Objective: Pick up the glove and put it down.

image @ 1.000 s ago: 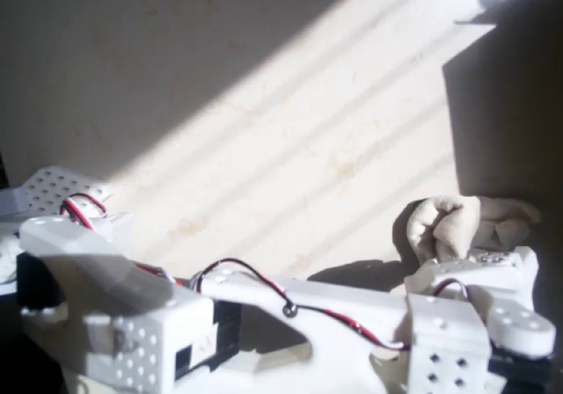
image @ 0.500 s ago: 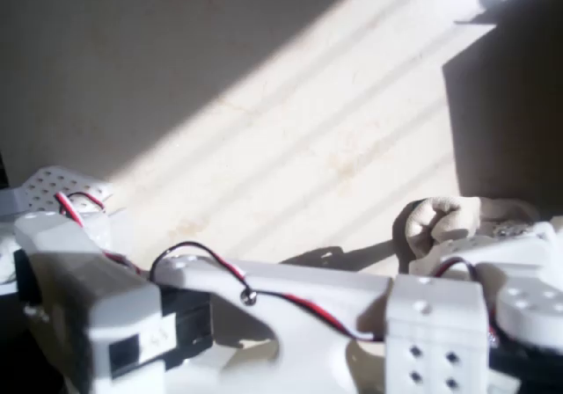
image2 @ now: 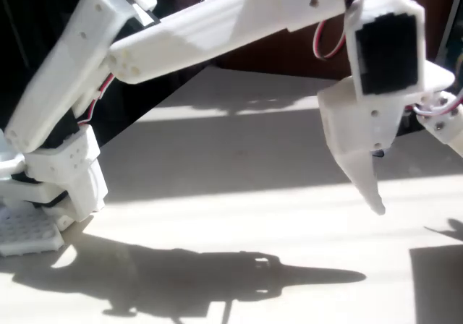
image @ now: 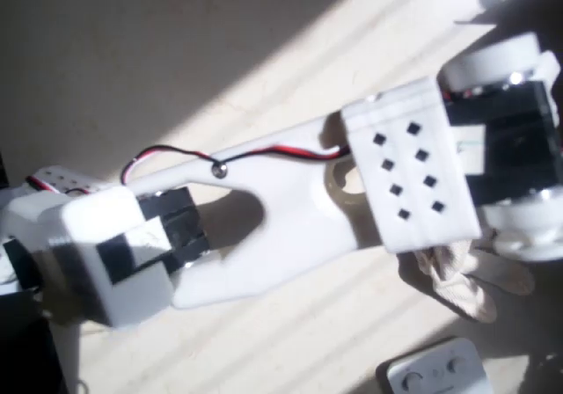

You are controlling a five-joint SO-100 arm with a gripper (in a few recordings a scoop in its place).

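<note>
The arm (image: 290, 192) is nearest the lens in the overhead view, stretched to the right with its perforated wrist block covering most of the gripper's workspace. In the fixed view the gripper (image2: 365, 158) hangs clear of the table (image2: 217, 215), one long white finger pointing down, its tip well above the sunlit surface. The second finger is cut off at the right edge, so I cannot tell whether the part-open jaws are pinching cloth.

Below the wrist block in the overhead view, the glove (image: 466, 280) peeks out as a crumpled cream bundle, just under and slightly outward of the gripper. Whether it dangles from the jaws or lies on the table cannot be told. Beyond it, toward the bottom edge, sits a grey device (image: 437, 372) with round buttons, near the glove but apart from it.

Risks, as I judge them: if only a fold of the soft cloth is caught, it may slip free partway and drop unplanned. If nothing is caught, the lift is empty and the grasp needs redoing. A set-down straight beneath could drape the glove over the device. Hard sunlight and the arm's own shadow (image2: 239, 277) make the cream cloth difficult to separate from the pale table
</note>
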